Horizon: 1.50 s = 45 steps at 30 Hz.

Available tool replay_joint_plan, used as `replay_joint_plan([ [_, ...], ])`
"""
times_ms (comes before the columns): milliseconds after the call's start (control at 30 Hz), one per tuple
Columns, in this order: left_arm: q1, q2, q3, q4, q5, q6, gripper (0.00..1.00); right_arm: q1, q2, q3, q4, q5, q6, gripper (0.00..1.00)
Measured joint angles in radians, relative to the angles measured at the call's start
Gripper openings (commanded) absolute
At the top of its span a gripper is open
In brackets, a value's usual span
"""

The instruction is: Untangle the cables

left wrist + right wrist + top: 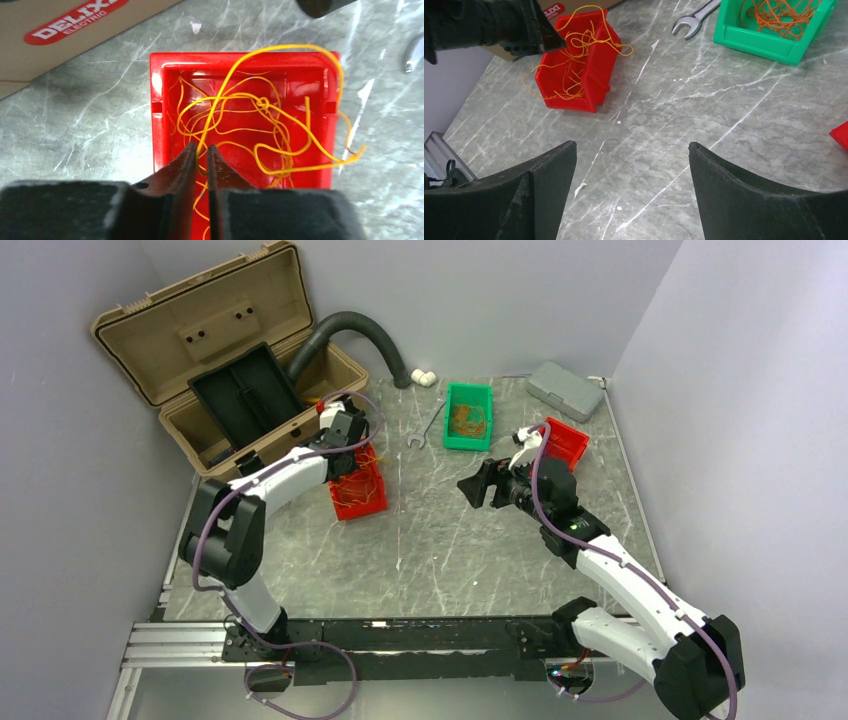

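A: Cables?
B: We see yellow cables [260, 102] in the red bin [240, 57], orange cables [774, 12] in the green bin [764, 47], both on the counter [724, 110].
A: Jaws?
B: Left jaws barely parted, yellow strand in the gap. Right jaws released, wide.

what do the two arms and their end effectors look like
Both the left arm and right arm have smooth white link covers with bulky black joints, and a thick purple cable loops along each. The left end effector and right end effector are dark, each with two matte wedge-shaped fingers tapering to a point.
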Motion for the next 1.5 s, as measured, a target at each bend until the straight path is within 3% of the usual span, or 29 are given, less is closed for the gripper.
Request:
replay_joint_plan([
  [33, 0.000, -0.017, 0.000, -0.006, 0.003, 0.000, 0.00, 0.000, 0.000, -0.001, -0.001, 0.000, 0.000, 0.84],
  [433, 0.006, -0.246, -0.014, -0.045, -0.003, -0.010, 0.00, 0.000, 0.000, -0.004, -0.002, 0.000, 0.001, 0.84],
  [767, 0.091, -0.392, -0.112, -0.048, -0.021, -0.097, 0.00, 0.000, 0.000, -0.004, -0.002, 0.000, 0.001, 0.84],
  [1500, 0.016, 0.027, 0.040, -0.014, 0.206, -0.061, 0.00, 0.000, 0.000, -0.004, -0.030, 0.055, 0.005, 0.82],
])
